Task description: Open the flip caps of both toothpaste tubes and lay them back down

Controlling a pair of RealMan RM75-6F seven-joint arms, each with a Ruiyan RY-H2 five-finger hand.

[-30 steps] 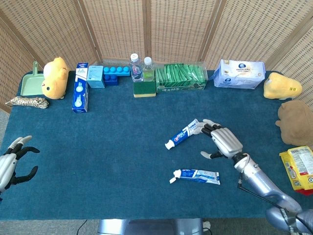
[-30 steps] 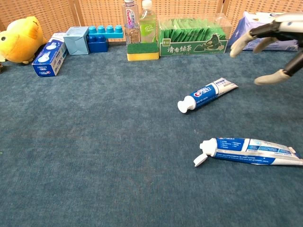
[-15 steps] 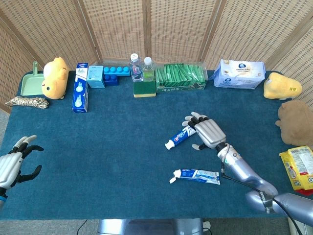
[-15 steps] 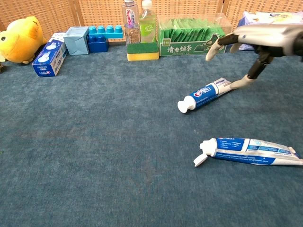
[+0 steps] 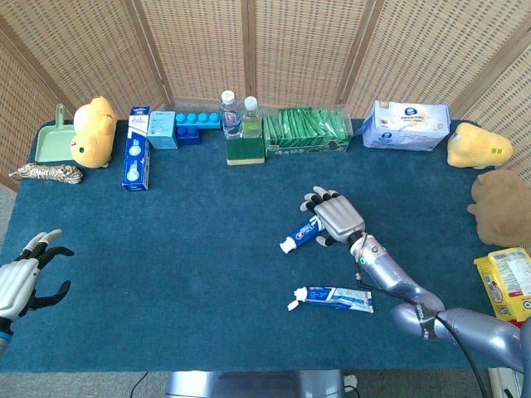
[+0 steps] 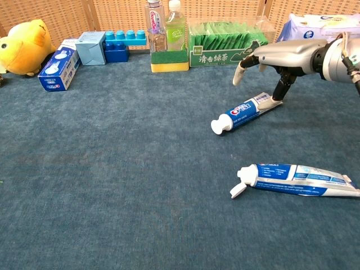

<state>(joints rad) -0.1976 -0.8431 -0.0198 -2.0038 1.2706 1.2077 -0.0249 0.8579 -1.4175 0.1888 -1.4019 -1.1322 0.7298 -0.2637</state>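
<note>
Two toothpaste tubes lie on the blue cloth. The far tube (image 5: 304, 233) (image 6: 243, 112) lies at a slant, its white cap closed and pointing front-left. The near tube (image 5: 332, 298) (image 6: 295, 179) lies flat with its flip cap swung open at its left end. My right hand (image 5: 333, 215) (image 6: 274, 57) hovers over the tail end of the far tube, fingers spread, but its thumb tip does not yet touch the tube's tail. It holds nothing. My left hand (image 5: 20, 278) is at the table's left front edge, fingers apart and empty; the chest view does not show it.
Along the back stand a yellow plush (image 5: 91, 131), a blue box (image 5: 136, 158), blue blocks (image 5: 189, 125), two bottles (image 5: 239, 115) behind a sponge, a green packet box (image 5: 306, 131) and a tissue pack (image 5: 407, 125). More plush toys (image 5: 478, 145) and a snack bag (image 5: 506, 283) sit at the right edge.
My right hand has moved left and down from beside the far tube until it is over the tube's tail, thumb not yet touching it. The left hand shifted slightly. Neither tube has moved.
</note>
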